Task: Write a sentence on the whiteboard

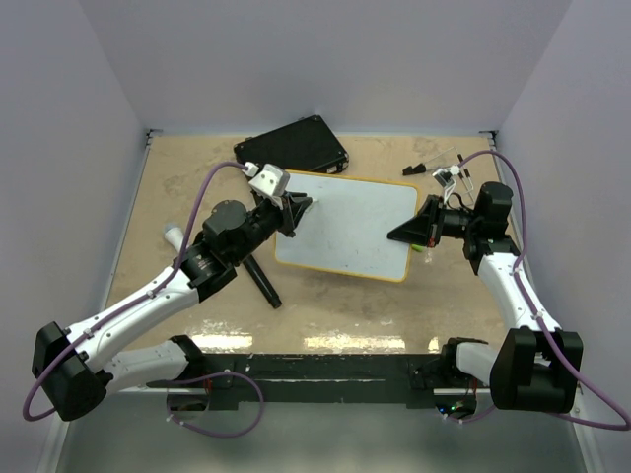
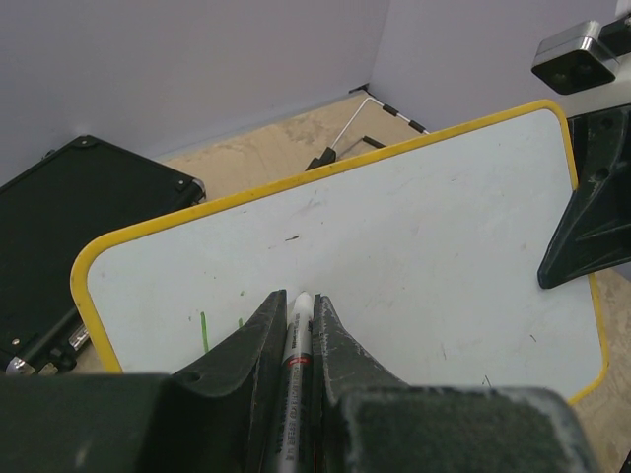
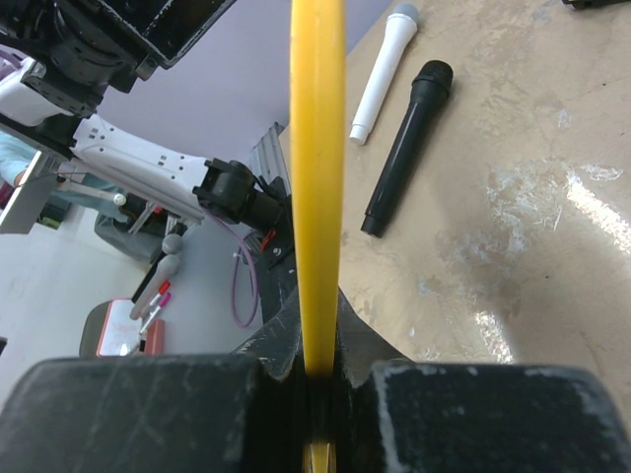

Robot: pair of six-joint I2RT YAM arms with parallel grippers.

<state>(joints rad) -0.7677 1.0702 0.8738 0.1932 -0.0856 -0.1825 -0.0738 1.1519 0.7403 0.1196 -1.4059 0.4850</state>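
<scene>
On the whiteboard's [image 1: 350,227] right rim I'm clamping the right hand [image 1: 396,235]; the left hand [image 1: 301,207] is pinching a marker [image 2: 296,355] over it.

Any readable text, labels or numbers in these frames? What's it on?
On the marker barrel: some print, too blurred to read.
On the whiteboard: only short green strokes, no legible word.
Nothing else carries readable text.

White face, yellow rim on the whiteboard [image 1: 345,232]; thin green strokes for the sentence [image 2: 204,332]. White tip, black-and-red band on the marker [image 2: 297,340]. Plain black on the far case [image 1: 293,145]. Mottled tan on the table [image 1: 168,172].
</scene>
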